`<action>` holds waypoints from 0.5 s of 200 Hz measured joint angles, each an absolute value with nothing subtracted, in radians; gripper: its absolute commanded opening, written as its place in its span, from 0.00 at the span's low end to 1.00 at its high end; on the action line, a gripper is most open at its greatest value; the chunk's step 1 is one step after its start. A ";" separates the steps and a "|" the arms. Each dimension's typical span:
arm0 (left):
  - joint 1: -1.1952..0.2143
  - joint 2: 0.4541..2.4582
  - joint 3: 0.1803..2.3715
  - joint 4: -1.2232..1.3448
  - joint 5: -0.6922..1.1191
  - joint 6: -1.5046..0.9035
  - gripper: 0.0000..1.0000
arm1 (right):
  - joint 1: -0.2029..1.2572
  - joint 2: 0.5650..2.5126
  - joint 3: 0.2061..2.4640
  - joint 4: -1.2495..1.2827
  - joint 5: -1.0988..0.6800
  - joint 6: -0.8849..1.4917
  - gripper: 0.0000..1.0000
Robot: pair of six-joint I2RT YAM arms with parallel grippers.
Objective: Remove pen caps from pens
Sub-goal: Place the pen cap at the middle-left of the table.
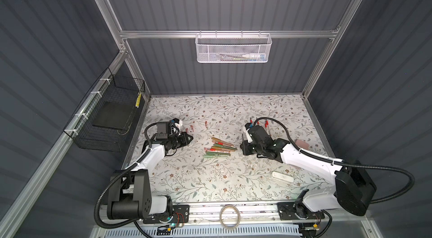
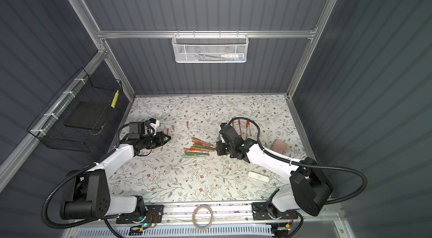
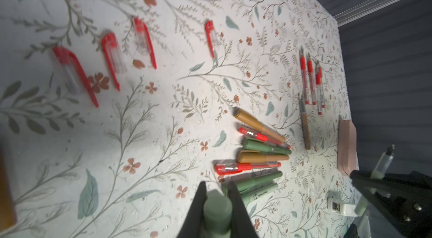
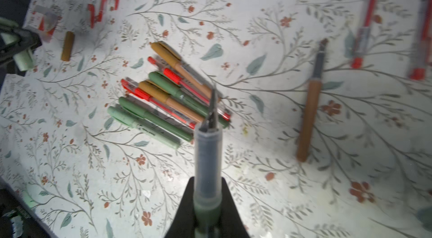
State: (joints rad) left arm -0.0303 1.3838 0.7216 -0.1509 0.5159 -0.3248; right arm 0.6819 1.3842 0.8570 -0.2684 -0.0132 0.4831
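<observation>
Left wrist view: left fingers (image 3: 197,208) narrow, clamped on a pale-green cap (image 3: 217,211), held off the bench (image 3: 140,131). Right wrist view: right fingers (image 4: 187,208) closed on an uncapped green pen (image 4: 207,162), its nib bare and aimed toward the pile of pens (image 1: 219,148). In both top views that pile lies mid-bench between the two arms, well apart from every edge, with open patterned surface from it to the front edge. Four loose red caps (image 3: 112,57), blurred, lie in a row on the far left-arm side. Uncapped red pens (image 3: 311,80), seemingly three or four, lie side by side beyond the right arm, with a brown pen (image 4: 311,108) near them. A brown cap (image 4: 67,46) lies near the left fingers. Pink case (image 1: 302,144): close to the right edge. White case (image 1: 282,176): front right, beside the right arm.
</observation>
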 measured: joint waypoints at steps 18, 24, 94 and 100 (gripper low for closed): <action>-0.030 1.425 0.722 -0.119 0.496 -0.328 0.00 | 0.617 1.354 0.853 -0.308 -0.011 0.459 0.00; -0.030 1.437 0.721 -0.110 0.491 -0.329 0.00 | 0.595 1.344 0.850 -0.320 -0.011 0.451 0.00; -0.049 1.562 0.717 -0.071 0.462 -0.329 0.00 | 0.419 1.398 0.847 -0.404 -0.020 0.384 0.00; -0.055 1.571 0.717 -0.072 0.459 -0.329 0.00 | 0.414 1.417 0.847 -0.409 -0.021 0.381 0.00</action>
State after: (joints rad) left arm -0.0547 1.5715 0.7166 -0.0723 0.4587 -0.3286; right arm 0.4141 1.4174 0.8471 -0.4088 -0.0208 0.3805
